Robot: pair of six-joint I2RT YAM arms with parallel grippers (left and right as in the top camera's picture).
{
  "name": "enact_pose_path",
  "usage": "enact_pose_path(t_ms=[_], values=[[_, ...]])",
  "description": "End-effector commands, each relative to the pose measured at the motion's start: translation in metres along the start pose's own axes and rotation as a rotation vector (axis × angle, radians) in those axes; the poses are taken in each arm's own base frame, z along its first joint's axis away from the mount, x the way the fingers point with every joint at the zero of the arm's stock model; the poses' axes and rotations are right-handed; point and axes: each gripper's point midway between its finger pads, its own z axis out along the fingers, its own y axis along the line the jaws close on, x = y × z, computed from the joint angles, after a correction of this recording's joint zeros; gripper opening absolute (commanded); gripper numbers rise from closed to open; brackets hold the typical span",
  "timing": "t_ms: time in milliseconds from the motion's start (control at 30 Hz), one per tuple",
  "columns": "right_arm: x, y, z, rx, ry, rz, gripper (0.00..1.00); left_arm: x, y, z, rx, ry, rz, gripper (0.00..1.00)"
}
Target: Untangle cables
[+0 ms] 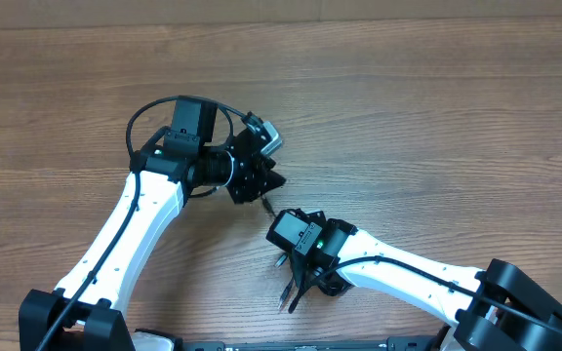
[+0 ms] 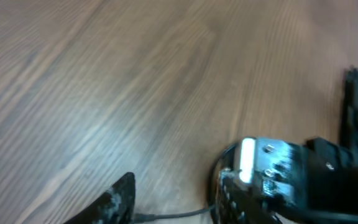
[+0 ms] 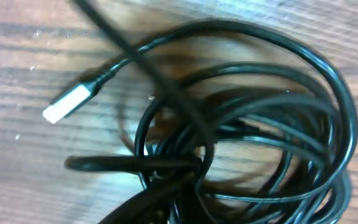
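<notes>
The cables (image 3: 260,124) lie as a tangled coil of thin black cords on the wood, filling the right wrist view. One silver-tipped plug (image 3: 67,104) sticks out to the left. My right gripper (image 3: 179,193) is shut on strands at the coil's lower edge. From overhead the right gripper (image 1: 291,292) points almost straight down at the table and hides the coil. My left gripper (image 1: 266,185) hovers just behind it. Its jaws (image 2: 169,205) stand apart, and a thin cable (image 2: 185,214) with a small plug runs across the gap. A short stretch of that cable (image 1: 265,207) shows between the two grippers.
The wooden table (image 1: 437,117) spreads out behind and to both sides. A thick arm cable (image 1: 144,117) loops above the left arm's wrist. A blurred dark part with a bright strip (image 2: 260,171) sits at the right of the left wrist view.
</notes>
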Motion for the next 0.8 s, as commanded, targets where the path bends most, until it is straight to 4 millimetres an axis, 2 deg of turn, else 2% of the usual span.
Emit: enact_pose_path(t_ms=[0, 100, 200, 300, 367, 433, 500, 567, 767], values=[[-0.015, -0.008, -0.006, 0.039, -0.049, 0.019, 0.04, 0.008, 0.018, 0.001, -0.091, 0.032, -0.121, 0.41], [-0.029, 0.001, -0.025, -0.04, -0.03, 0.01, 0.04, 0.009, 0.032, -0.004, -0.149, 0.022, -0.213, 0.42], [-0.048, 0.027, -0.053, -0.248, 0.009, -0.037, 0.04, 0.013, 0.05, -0.014, -0.21, 0.004, -0.332, 0.43], [-0.068, 0.045, -0.088, -0.486, 0.039, -0.013, 0.04, 0.023, 0.073, -0.029, -0.284, -0.015, -0.475, 0.45], [-0.082, 0.049, -0.106, -0.618, 0.041, 0.005, 0.04, 0.031, 0.085, -0.037, -0.311, -0.03, -0.551, 0.46], [-0.094, 0.044, -0.118, -0.711, 0.044, 0.048, 0.04, 0.043, 0.096, -0.046, -0.336, -0.043, -0.627, 0.5], [-0.097, 0.026, -0.115, -0.7, 0.064, 0.108, 0.04, 0.053, 0.104, -0.053, -0.354, -0.052, -0.673, 0.55], [-0.093, 0.008, -0.108, -0.646, 0.083, 0.12, 0.06, 0.06, 0.109, -0.058, -0.362, -0.06, -0.699, 0.57], [-0.053, -0.012, -0.09, -0.471, 0.195, 0.061, 0.29, 0.067, 0.115, -0.059, -0.373, -0.074, -0.707, 0.64]])
